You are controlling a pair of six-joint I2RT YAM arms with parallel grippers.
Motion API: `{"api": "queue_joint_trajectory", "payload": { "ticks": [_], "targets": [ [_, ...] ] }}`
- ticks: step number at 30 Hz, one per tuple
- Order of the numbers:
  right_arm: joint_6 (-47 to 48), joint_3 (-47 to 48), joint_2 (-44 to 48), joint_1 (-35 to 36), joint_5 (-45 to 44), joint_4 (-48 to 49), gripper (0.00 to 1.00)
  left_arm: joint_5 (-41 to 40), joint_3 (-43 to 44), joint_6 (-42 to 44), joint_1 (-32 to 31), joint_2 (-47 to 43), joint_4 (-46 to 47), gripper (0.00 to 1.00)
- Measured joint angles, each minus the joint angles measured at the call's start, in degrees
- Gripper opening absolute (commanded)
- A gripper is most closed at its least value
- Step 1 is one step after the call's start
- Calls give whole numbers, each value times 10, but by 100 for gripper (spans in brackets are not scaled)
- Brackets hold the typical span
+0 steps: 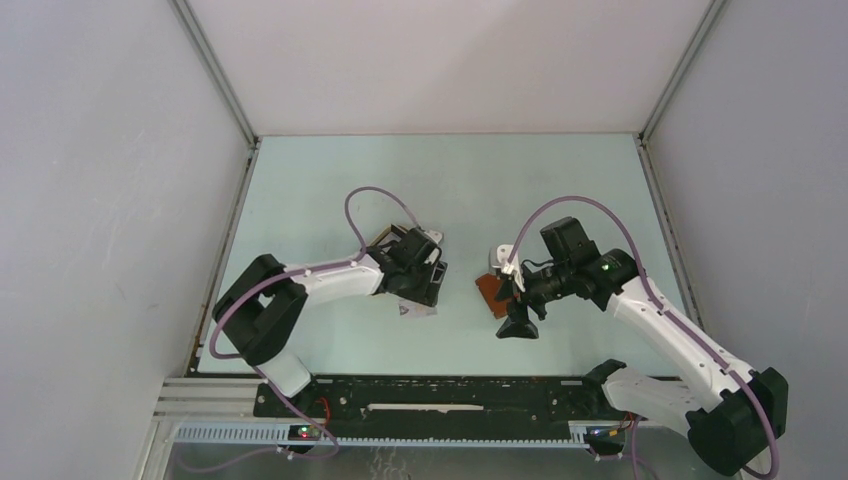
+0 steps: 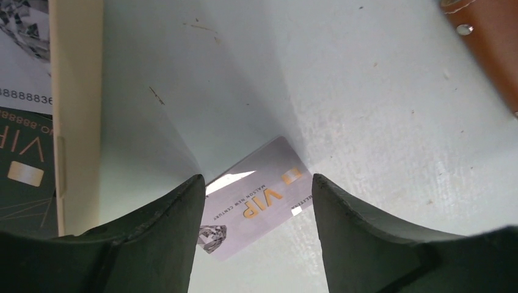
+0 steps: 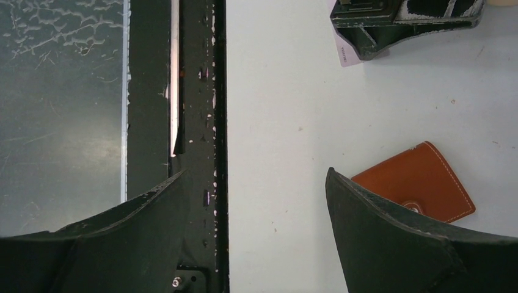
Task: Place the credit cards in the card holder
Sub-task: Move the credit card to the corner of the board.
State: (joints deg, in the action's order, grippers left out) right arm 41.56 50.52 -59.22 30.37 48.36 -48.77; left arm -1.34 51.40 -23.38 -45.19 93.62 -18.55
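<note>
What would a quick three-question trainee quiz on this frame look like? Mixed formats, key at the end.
1. True or false: the card holder lies closed on the table.
2. In the left wrist view, what lies on the table between the fingers of the left gripper?
A. a silver VIP card
B. the card holder
C. nothing
3. Short answer: which gripper is nearer the card holder in the top view?

Key: 1 true; 2 A; 3 the right gripper, open, with the card holder beside one finger.
</note>
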Motion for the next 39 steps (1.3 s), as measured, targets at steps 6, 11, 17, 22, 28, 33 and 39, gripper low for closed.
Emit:
{"api": "queue_joint_trajectory", "payload": {
  "ticks": [6, 11, 17, 22, 28, 33, 39],
  "targets": [
    [6, 0, 4, 5, 0, 2, 88, 5, 21, 27, 3, 15, -31, 67],
    [9, 0, 5, 5, 0, 2, 87, 15, 34, 42, 5, 24, -48, 67],
    [16, 0, 5, 10, 2, 1, 87, 23, 54, 50, 9, 36, -71, 71],
    [21, 0, 6, 14, 2, 1, 87, 27, 63, 56, 15, 42, -84, 66],
    [30, 0, 8, 17, 3, -2, 87, 38, 66, 59, 21, 46, -90, 59],
    [44, -4, 12, 28, 2, -3, 87, 49, 61, 58, 7, 44, -81, 58],
    [83, -47, 41, 77, -12, 2, 90, 60, 44, 49, -25, 33, -56, 57]
  ]
}}
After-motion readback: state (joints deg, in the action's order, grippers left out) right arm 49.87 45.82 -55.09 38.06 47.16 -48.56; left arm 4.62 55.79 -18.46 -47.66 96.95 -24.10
